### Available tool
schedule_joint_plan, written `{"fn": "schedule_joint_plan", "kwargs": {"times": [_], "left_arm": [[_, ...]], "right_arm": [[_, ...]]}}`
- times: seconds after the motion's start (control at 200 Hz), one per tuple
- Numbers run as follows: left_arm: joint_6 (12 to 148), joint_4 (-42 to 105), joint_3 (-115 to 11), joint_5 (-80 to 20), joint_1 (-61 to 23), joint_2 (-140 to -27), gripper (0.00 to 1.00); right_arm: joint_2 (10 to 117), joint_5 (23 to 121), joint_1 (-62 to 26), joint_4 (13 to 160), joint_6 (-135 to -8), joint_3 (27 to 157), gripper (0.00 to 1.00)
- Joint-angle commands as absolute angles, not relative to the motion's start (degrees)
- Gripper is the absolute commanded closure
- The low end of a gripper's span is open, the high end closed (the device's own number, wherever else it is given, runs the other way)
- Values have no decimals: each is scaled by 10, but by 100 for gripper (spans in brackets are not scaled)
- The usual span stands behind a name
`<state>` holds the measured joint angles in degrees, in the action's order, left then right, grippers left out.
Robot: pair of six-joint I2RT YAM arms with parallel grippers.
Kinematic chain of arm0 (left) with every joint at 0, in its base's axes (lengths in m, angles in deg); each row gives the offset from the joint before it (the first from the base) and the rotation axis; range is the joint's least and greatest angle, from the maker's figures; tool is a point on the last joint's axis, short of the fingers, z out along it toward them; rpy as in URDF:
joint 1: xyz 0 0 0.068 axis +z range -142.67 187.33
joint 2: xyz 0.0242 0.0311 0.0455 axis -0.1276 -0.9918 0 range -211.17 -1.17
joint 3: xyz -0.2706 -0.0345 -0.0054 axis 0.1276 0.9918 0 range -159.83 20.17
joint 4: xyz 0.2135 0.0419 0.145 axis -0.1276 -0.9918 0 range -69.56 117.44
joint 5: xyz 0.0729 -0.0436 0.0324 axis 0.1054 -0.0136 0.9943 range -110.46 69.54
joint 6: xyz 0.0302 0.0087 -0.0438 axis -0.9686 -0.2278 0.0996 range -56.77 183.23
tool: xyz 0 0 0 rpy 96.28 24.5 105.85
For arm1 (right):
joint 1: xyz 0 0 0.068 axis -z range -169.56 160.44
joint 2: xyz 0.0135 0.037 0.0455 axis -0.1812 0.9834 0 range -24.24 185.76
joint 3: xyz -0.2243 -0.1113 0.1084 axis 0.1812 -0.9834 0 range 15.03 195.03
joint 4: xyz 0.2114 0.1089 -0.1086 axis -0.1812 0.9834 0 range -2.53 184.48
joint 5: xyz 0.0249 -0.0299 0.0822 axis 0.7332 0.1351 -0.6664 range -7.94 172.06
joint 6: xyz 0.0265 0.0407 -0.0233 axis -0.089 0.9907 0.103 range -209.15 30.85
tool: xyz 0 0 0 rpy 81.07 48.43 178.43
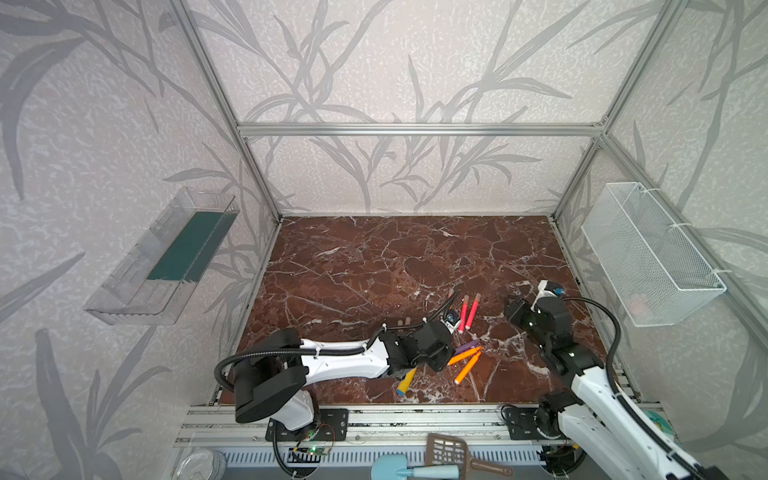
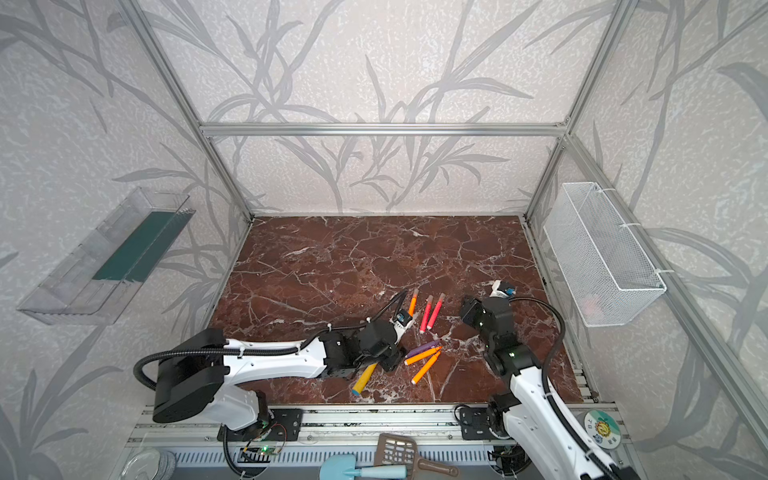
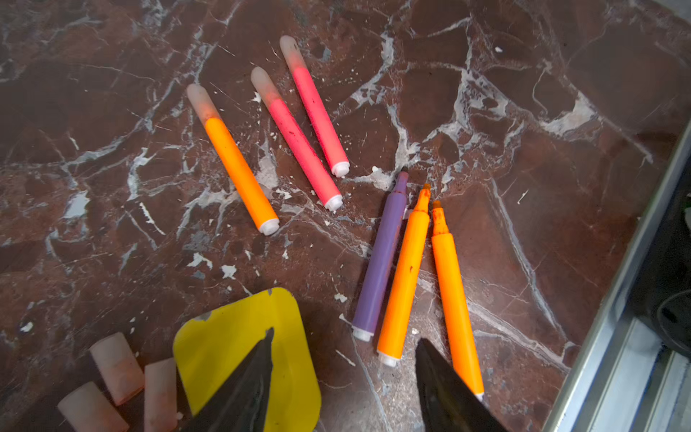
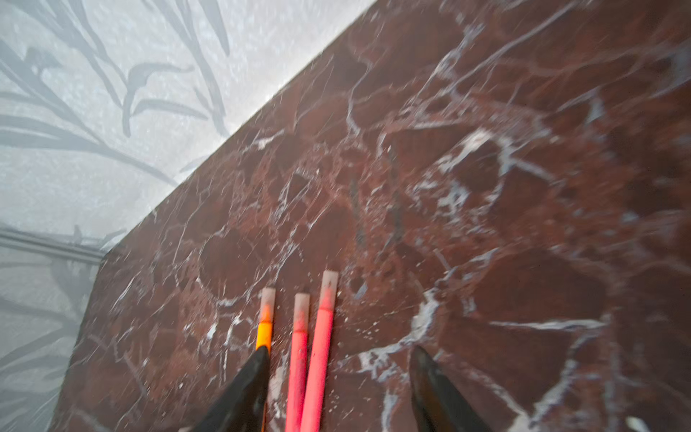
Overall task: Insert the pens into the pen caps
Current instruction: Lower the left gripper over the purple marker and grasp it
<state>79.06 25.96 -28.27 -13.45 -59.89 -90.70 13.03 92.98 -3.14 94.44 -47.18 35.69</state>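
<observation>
In the left wrist view three pens lie capped: an orange one [image 3: 235, 164] and two red-pink ones [image 3: 299, 146] [image 3: 318, 108]. A purple pen [image 3: 379, 262] and two orange pens [image 3: 405, 276] [image 3: 454, 299] lie bare-tipped side by side. Three loose pen caps [image 3: 116, 366] sit beside a yellow shovel blade [image 3: 224, 336]. My left gripper [image 3: 344, 340] hangs open just short of the bare pens' white ends, holding nothing. My right gripper [image 4: 340, 351] is open above the red-pink pens [image 4: 314, 355], apart from them. Both top views show the left gripper [image 1: 440, 361] and the right gripper [image 2: 467, 309].
A white wire basket [image 1: 648, 253] hangs on the right wall and a clear plastic bin [image 1: 166, 257] on the left wall. An aluminium rail [image 1: 374, 419] runs along the table's front edge. A blue shovel [image 1: 411, 469] and a brown scoop [image 1: 453, 451] lie beyond it.
</observation>
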Motion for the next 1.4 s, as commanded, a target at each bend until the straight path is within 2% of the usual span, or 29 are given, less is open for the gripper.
{"fn": "schedule_joint_plan", "kwargs": {"times": [0.0, 0.16, 0.505, 0.765, 0.885, 1.215, 1.395], "left_arm": [[777, 230, -318, -148, -602, -938, 41], [782, 183, -375, -140, -603, -995, 47], [794, 116, -459, -86, -605, -1085, 57], [794, 103, -481, -103, -605, -1111, 58], [792, 105, -480, -110, -606, -1110, 56], [804, 87, -488, -86, -605, -1123, 55], [805, 76, -495, -83, -606, -1132, 64]], "right_arm": [[76, 1073, -29, 1015, -500, 335, 39], [58, 1077, -29, 984, -508, 307, 37], [134, 1065, -29, 981, -504, 334, 38], [104, 1064, -29, 986, -504, 323, 38], [101, 1064, -29, 987, -504, 323, 38], [106, 1060, -29, 989, -504, 325, 38], [104, 1060, -29, 991, -504, 324, 38]]}}
